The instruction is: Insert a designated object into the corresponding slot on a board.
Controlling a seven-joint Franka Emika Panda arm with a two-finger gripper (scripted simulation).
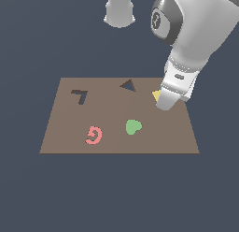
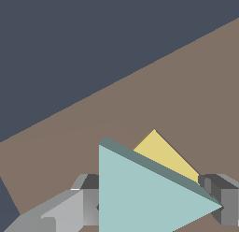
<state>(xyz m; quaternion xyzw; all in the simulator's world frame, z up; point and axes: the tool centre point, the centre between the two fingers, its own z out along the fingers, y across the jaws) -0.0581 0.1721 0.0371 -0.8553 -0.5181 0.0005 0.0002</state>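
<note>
While my pincer [image 2: 154,205] grips the light-teal triangle [image 2: 140,193] between its fingers, it hangs at the right edge of the brown board [image 1: 116,142] in the exterior view, beside a yellow square [image 1: 156,94]. The dark triangular slot [image 1: 128,85] lies upper centre, apart from the triangle.

Arm [image 1: 198,34] came in from the exterior view's upper right, forearm angled down and toward that view's left, wrist low over the board's [image 1: 70,128] far right part. Gripper [image 2: 154,205] pointed down, fingers [image 2: 226,203] closed on the light-teal triangle [image 2: 144,193], one finger at each side. In the exterior view the wrist housing hid the fingertips.
</note>
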